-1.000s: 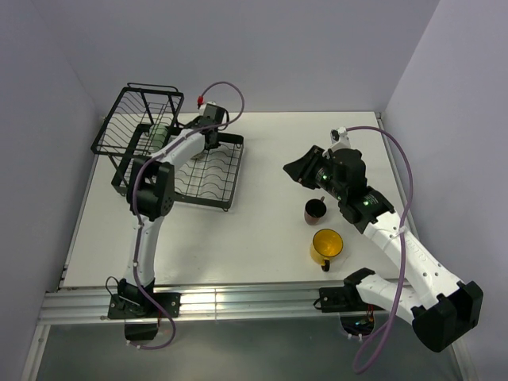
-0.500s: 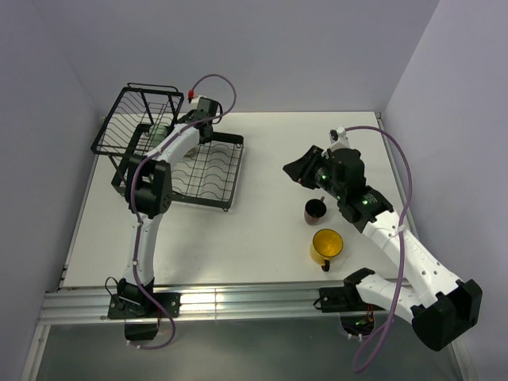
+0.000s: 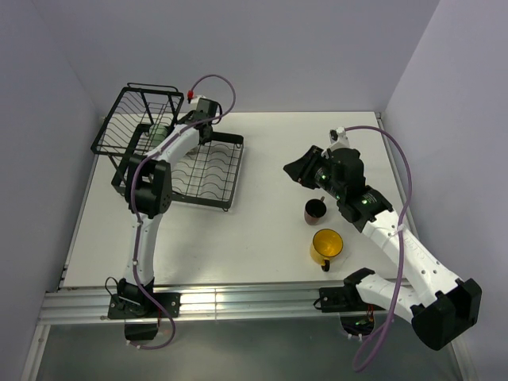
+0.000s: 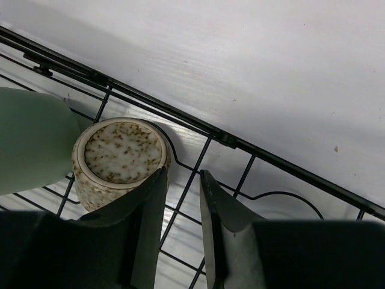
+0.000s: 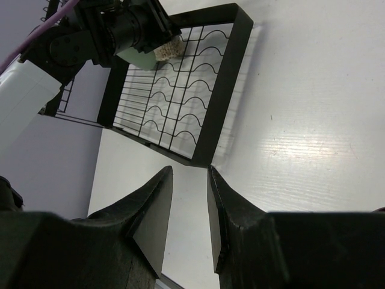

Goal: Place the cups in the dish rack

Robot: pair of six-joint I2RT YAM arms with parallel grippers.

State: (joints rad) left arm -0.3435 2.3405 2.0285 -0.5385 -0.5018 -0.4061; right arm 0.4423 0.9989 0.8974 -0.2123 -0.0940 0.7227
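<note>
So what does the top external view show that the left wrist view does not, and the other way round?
Only top external: the dark brown mug and the yellow mug, both on the table. Only left wrist: the beige speckled cup standing in the dish rack, close beside the left claw, whose jaws stand apart with nothing between. Both: that dish rack and the pale green tumbler in it.

The left arm (image 3: 148, 194) reaches to the overhead frame's upper left, with the left tool (image 4: 182, 176) narrowly parted and holding nothing. The right arm (image 3: 394, 236) bends toward centre, and the right tool (image 5: 189, 171) is likewise slightly parted and empty.
</note>
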